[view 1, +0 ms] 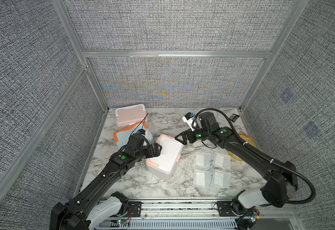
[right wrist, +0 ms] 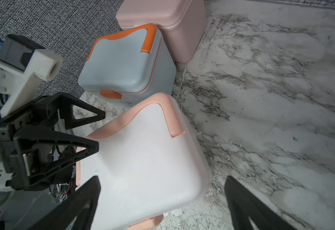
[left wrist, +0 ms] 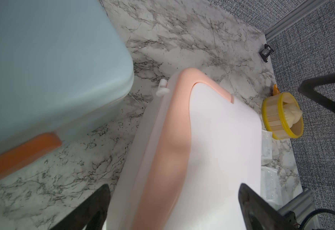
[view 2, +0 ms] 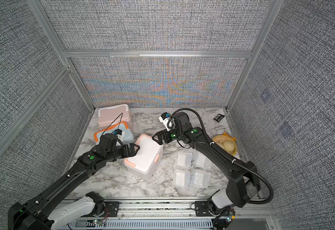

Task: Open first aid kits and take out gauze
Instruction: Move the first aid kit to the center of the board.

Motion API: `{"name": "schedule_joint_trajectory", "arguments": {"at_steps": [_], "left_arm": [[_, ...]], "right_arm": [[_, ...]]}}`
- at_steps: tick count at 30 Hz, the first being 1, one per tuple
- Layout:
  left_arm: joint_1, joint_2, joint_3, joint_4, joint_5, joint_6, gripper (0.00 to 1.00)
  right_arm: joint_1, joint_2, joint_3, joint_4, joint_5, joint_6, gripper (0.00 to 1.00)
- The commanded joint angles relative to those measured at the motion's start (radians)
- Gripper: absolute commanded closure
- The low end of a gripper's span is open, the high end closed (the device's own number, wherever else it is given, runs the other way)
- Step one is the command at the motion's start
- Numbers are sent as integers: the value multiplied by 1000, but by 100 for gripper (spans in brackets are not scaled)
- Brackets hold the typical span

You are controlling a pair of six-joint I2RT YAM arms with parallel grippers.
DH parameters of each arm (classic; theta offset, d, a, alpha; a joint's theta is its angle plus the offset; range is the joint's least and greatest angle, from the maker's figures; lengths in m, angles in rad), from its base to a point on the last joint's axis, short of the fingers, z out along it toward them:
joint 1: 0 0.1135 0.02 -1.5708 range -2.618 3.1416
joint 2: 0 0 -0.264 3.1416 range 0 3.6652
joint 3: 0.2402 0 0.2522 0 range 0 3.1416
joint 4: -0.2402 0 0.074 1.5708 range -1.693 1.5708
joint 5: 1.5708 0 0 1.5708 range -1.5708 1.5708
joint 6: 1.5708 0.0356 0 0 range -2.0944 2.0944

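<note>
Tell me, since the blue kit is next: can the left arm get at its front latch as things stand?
Probably yes: the left gripper is open and empty, and the blue kit sits beside it with its orange latch uncovered.

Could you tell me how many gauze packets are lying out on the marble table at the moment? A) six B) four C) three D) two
B: in a top view four clear gauze packets lie in a two-by-two block on the marble table, to the right of the white-and-peach kit.
</note>
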Motion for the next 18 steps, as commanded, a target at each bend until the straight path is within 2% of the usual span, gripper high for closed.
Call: {"name": "schedule_joint_trajectory", "arguments": {"at_steps": [1, 5, 11, 18], "left_arm": [[1, 22, 12, 7, 73, -2, 0], [0, 50, 9, 7, 142, -20, 0], [-11, 39, -32, 38, 179, -55, 0], [-54, -5, -89, 87, 186, -139, 1]], "right_arm": [[0, -80, -110, 119, 92, 131, 1], [-2, -125, -197, 189, 33, 199, 1], [0, -94, -265, 174, 0, 266, 1], [11, -22, -361, 341, -74, 410, 1]]}}
